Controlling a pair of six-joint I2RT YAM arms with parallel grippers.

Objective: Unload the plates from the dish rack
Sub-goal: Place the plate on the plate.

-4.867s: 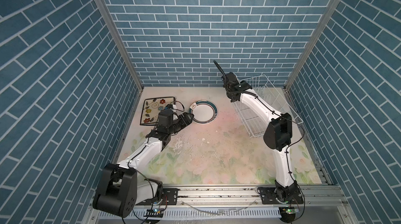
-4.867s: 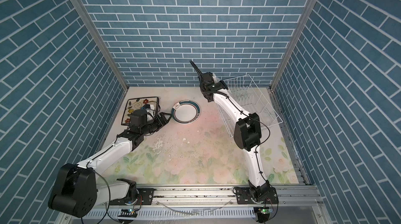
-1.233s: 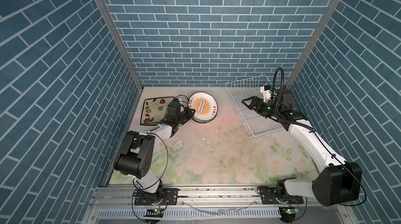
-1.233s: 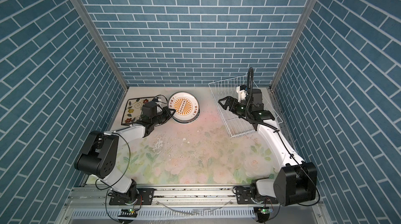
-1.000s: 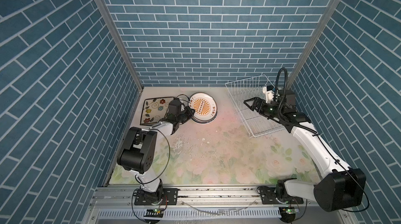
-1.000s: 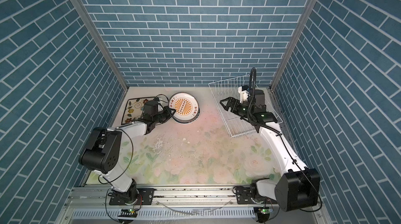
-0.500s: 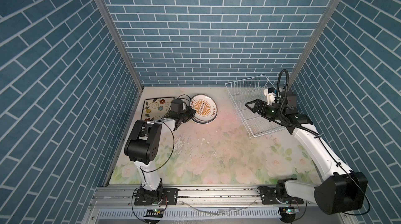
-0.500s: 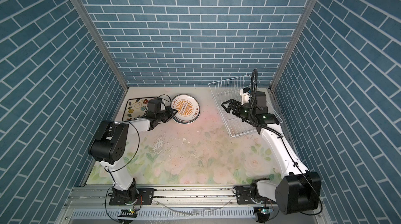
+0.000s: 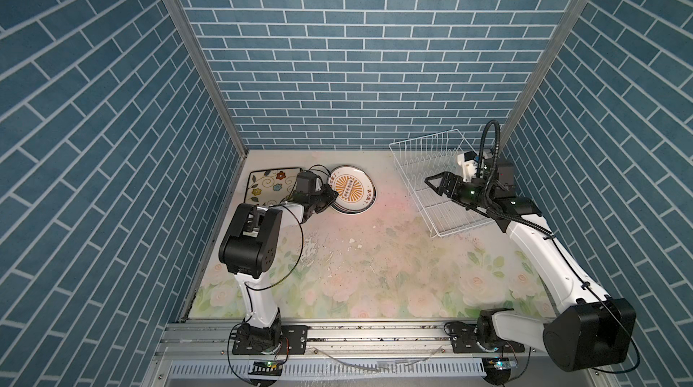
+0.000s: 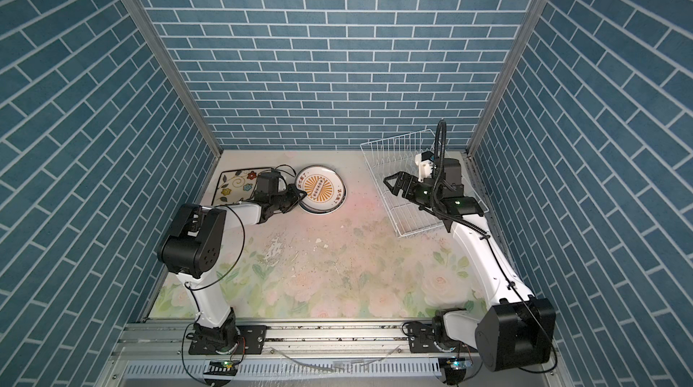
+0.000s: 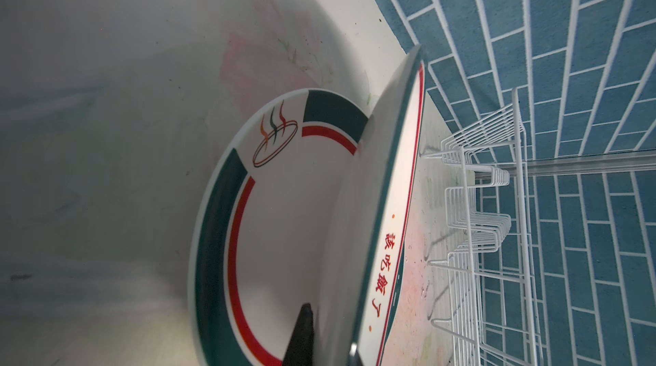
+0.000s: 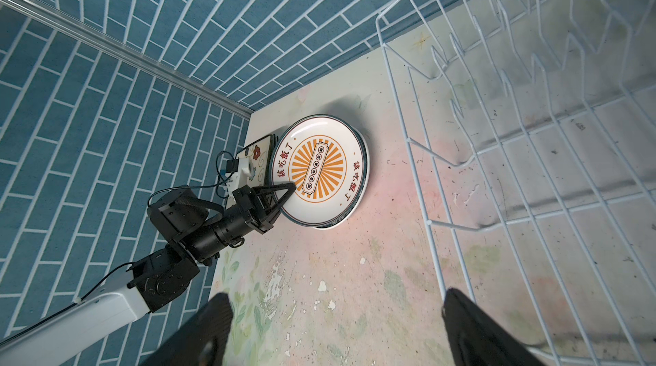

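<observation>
Placing step: left gripper [image 9: 329,194] pinches the sunburst plate [image 9: 352,188] by its rim, tilted over round plate [image 11: 220,204] on desk. Rack [image 9: 420,179] looks empty, right gripper [image 9: 431,184] spread above it. Next: lower flat, release.

both top views looked down from high above the front rail [image 9: 375,340], side by side, facing the back wall [image 9: 356,47] over the whole table [image 9: 375,254]. the left wrist camera sat hard against the tilted sunburst plate [image 11: 408,176], sighting along its rim toward the dish rack [image 11: 475,183]. the right wrist camera looked from the rack's edge across the table, farther off. all four shared plate and rack.
</observation>
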